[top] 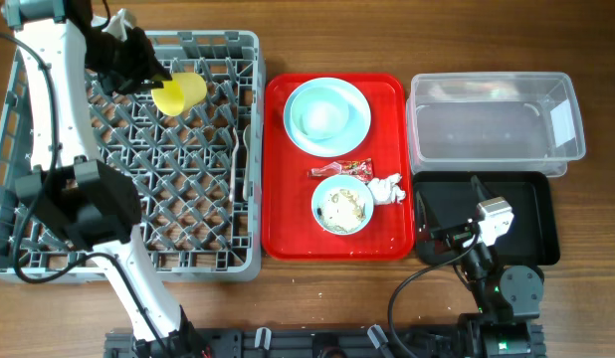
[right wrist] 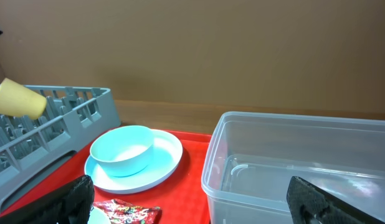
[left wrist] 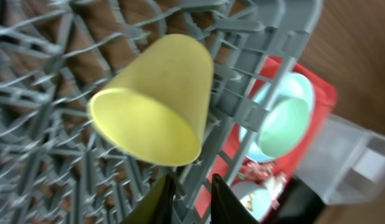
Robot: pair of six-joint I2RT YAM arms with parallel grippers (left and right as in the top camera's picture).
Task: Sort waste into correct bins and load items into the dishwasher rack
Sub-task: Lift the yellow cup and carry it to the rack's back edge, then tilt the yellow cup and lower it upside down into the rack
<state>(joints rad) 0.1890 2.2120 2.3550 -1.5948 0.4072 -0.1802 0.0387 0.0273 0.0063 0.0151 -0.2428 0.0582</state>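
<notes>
My left gripper [top: 148,72] is slightly open near a yellow cup [top: 180,91] that lies tilted on the far part of the grey dishwasher rack [top: 218,249]. The cup fills the left wrist view [left wrist: 155,99], just beyond the fingertips [left wrist: 192,183]. On the red tray [top: 288,199] are a light blue bowl on a plate [top: 327,114], a red wrapper [top: 339,170], a crumpled white napkin [top: 385,187] and a small bowl with food scraps [top: 342,206]. My right gripper [top: 457,237] is open and empty, well above the black bin [top: 536,214].
A clear plastic bin [top: 497,124] stands at the far right, behind the black bin. In the right wrist view the open fingers [right wrist: 195,205] frame the clear bin [right wrist: 292,155] and the plate with bowl [right wrist: 127,155].
</notes>
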